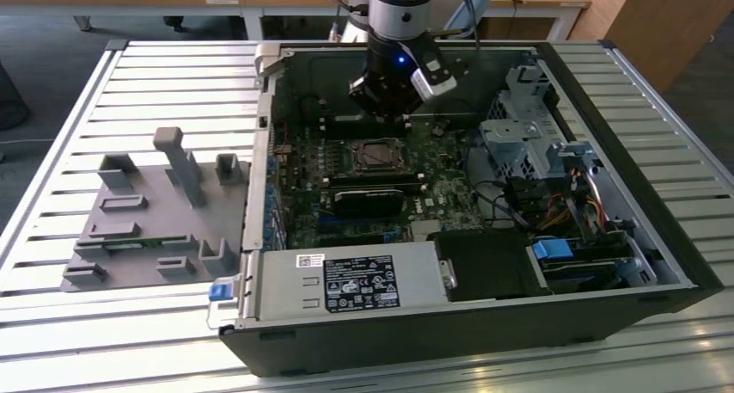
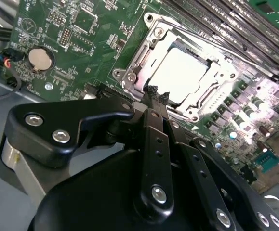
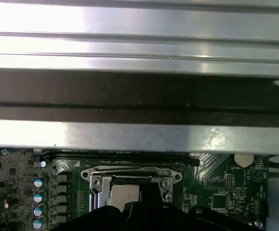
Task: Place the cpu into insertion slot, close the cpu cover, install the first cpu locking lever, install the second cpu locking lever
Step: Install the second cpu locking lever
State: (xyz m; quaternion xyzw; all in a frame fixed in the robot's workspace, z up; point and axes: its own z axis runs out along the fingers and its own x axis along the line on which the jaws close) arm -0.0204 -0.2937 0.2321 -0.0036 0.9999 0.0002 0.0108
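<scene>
My gripper [image 1: 388, 109] hangs inside the open computer case, just behind the insertion slot [image 1: 376, 156] on the green board. In the second wrist view the gripper [image 2: 157, 94] has its two black fingertips pressed together with nothing between them, right at the near edge of the socket. The cpu [image 2: 180, 73] lies flat in the slot, its silver top glaring under the light. The cpu cover [image 2: 138, 57] lies down around the chip as a silver frame. In the first wrist view the cpu [image 3: 125, 193] and the cover [image 3: 132, 174] sit just beyond the gripper's black body.
A black card [image 1: 370, 200] and memory slots lie in front of the socket. A drive cage with cables [image 1: 522, 144] stands at the exterior view's right, a power supply [image 1: 344, 281] at the front. A grey fixture [image 1: 149, 212] rests on the slatted table. A coin battery [image 2: 38, 57] sits on the board.
</scene>
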